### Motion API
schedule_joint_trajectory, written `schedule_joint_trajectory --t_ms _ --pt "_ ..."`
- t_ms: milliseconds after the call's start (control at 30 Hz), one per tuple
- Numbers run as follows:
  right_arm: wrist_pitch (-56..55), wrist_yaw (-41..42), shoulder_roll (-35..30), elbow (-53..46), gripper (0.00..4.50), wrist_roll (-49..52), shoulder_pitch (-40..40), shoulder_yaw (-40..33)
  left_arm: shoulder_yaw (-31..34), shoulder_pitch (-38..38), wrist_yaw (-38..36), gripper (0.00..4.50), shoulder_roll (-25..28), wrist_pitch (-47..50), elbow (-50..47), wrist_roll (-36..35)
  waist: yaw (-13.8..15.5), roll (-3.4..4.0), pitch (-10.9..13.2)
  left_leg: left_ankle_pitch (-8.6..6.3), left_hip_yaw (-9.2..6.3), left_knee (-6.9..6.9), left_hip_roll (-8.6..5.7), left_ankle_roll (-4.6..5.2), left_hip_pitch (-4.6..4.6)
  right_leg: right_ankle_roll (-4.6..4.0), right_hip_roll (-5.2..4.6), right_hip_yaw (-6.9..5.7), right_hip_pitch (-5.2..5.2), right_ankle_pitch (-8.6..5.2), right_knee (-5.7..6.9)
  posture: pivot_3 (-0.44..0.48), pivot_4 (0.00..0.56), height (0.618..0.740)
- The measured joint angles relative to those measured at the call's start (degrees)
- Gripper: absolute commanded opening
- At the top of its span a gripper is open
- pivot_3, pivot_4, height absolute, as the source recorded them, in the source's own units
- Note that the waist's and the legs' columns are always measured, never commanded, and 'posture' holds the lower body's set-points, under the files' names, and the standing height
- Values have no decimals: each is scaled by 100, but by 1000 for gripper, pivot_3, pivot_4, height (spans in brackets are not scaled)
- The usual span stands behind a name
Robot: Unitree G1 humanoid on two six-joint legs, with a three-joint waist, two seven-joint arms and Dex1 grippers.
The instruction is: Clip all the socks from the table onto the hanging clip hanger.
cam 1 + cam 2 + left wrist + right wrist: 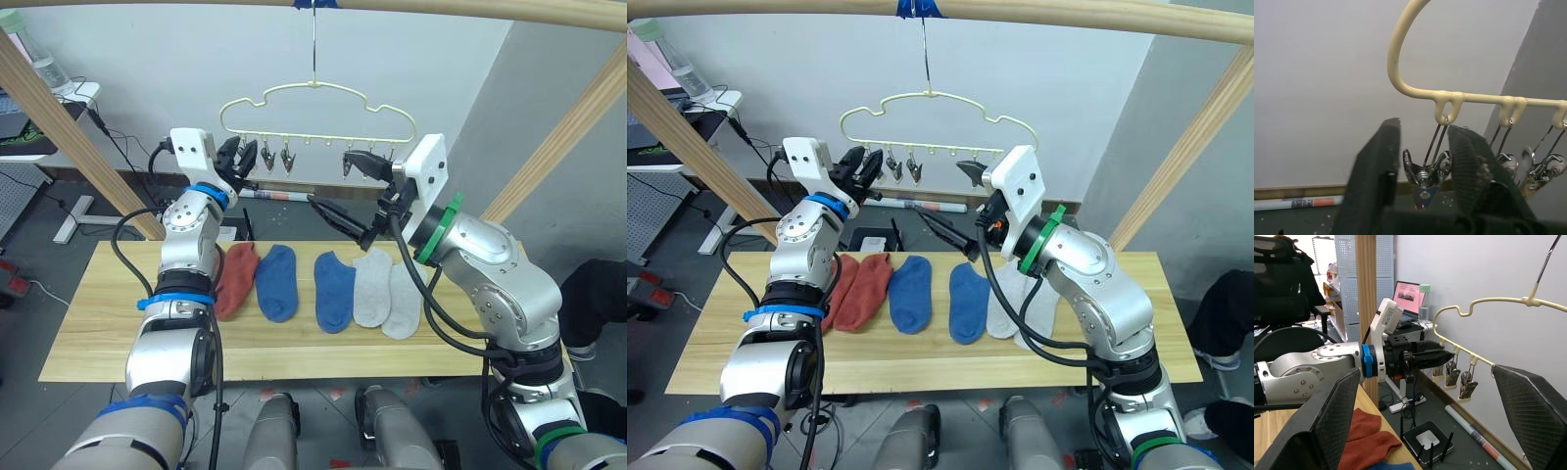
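Left arm: raised, forearm upright above the left end of the table, wrist bent forward toward the hanger. The left gripper sits at the hanger's leftmost clip. In the left wrist view the two black fingers stand on either side of that clip, with almost no gap on either side; the jaws are partly open and hold nothing. Contact with the clip cannot be confirmed.

Right arm: elbow bent over the right end of the table, forearm angled up and inward. The right gripper is spread wide, one finger near the clips on the hanger's right side and the other pointing inward well above the table. It is empty.

Hanger: pale yellow, cloud-shaped outline, suspended by a thin hook from a wooden beam with blue tape at the hook. Small silver clips hang in a row from loops along its lower bar. No sock is clipped on.

Socks: laid flat in a row across the middle of the table. From the robot's left: two rust-red socks, partly hidden behind the left arm; two blue socks; two light grey socks, overlapping each other and partly behind the right arm.
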Motion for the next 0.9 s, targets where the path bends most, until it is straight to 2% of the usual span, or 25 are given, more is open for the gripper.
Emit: schedule_joint_trajectory --t_ms 133,300,467,667,800,900 --pt "0 -3 0 0 4500 0 1 0 0 -15 -43 70 -5 2 0 0 -1 0 0 0 0 0 0 0 0 0 0 0 0 0 0 -65 272 740" --pt "-8 3 -58 -20 4500 -22 156 7 -2 -23 -37 32 -4 35 -27 1 -8 0 0 0 0 0 0 0 0 0 0 0 0 0 0 -57 275 740" --pt "53 -27 -566 271 4500 -413 735 25 -47 117 -92 32 127 455 -428 3 -19 -1 3 0 5 -1 1 0 0 1 -2 5 0 0 -3 -50 278 740" --pt "263 -90 -1050 1471 4500 -978 950 86 -247 345 -443 32 428 1447 -1174 -22 -58 2 15 0 10 -1 -4 0 6 1 13 10 -3 0 4 -35 278 740" --pt "146 211 -1284 3065 4500 -1310 809 237 -478 461 -1065 32 956 2577 -1849 -158 -79 3 19 0 10 -5 4 0 10 0 28 11 -5 0 5 -27 277 740" --pt "-259 498 -1349 4011 4500 -1653 645 506 -473 479 -1288 32 1125 3111 -2154 -294 -89 10 28 0 14 -7 6 0 9 0 31 15 -10 0 5 -27 277 740"
